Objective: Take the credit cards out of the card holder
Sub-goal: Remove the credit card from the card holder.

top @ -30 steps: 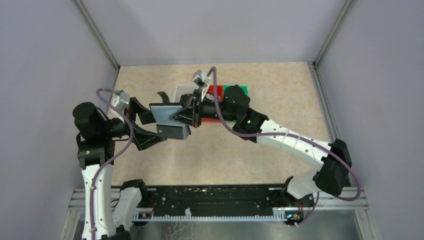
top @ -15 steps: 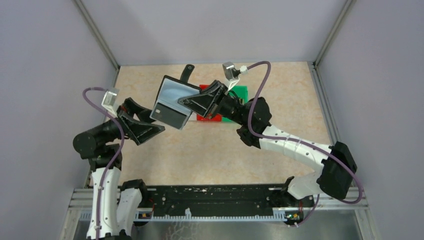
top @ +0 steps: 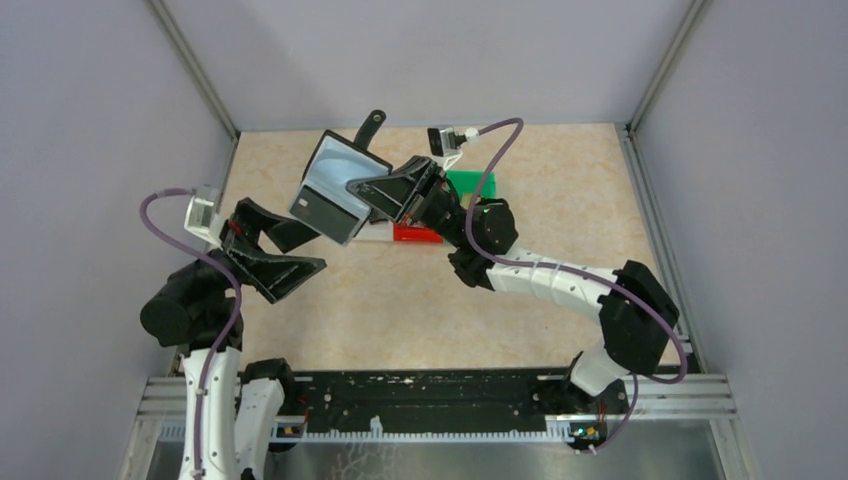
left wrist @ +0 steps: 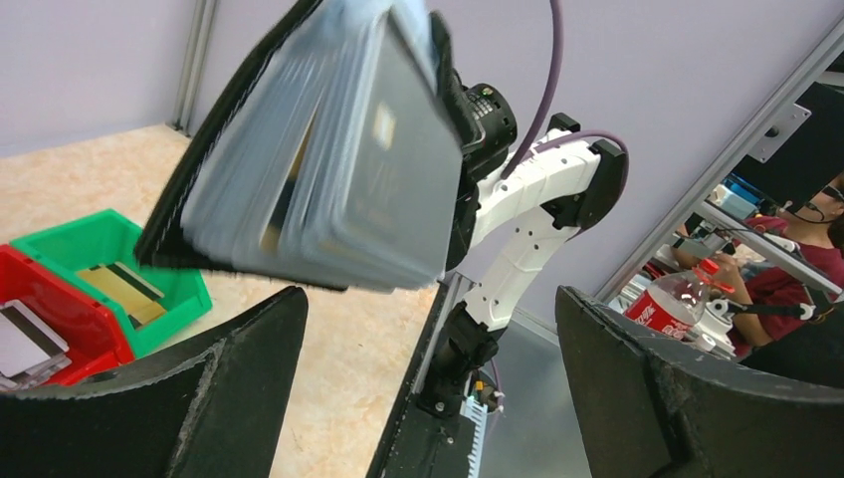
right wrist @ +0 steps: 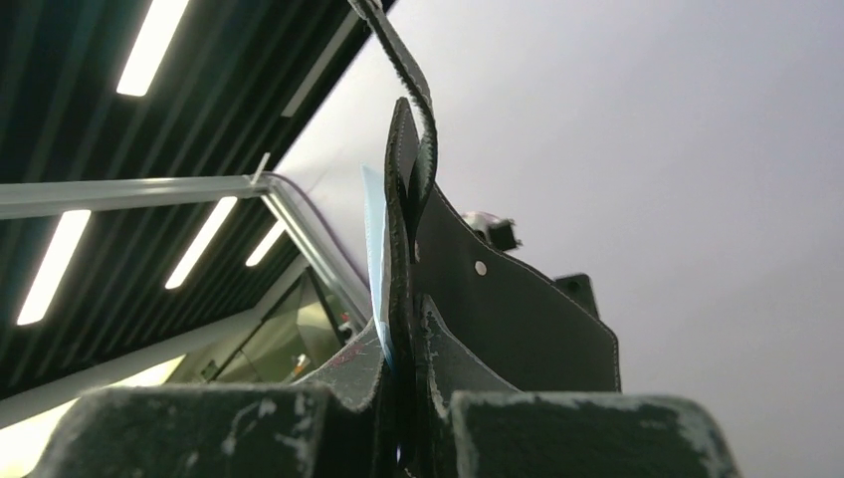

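Beige counter [top: 560, 200] under everything. The right arm [top: 560, 285] reaches up and across to the left. The right gripper [top: 362, 190] is clamped tight on the card holder [top: 335, 185], which is held in the air, well off the counter, folded open, with its strap tab [top: 372, 125] sticking up toward the back wall. From the top view the holder covers most of the white bin [top: 372, 233]. The red bin [top: 418, 233] and green bin [top: 470, 185] are beside it.

The left gripper [top: 305, 250] has its fingers spread wide and holds nothing. It sits just below-left of the holder, apart from it.

The holder's clear sleeves fan out, with a grey card [left wrist: 398, 169] in the outer sleeve. A gold card [left wrist: 129, 289] lies in the green bin and a silvery card [left wrist: 25, 344] in the red bin.
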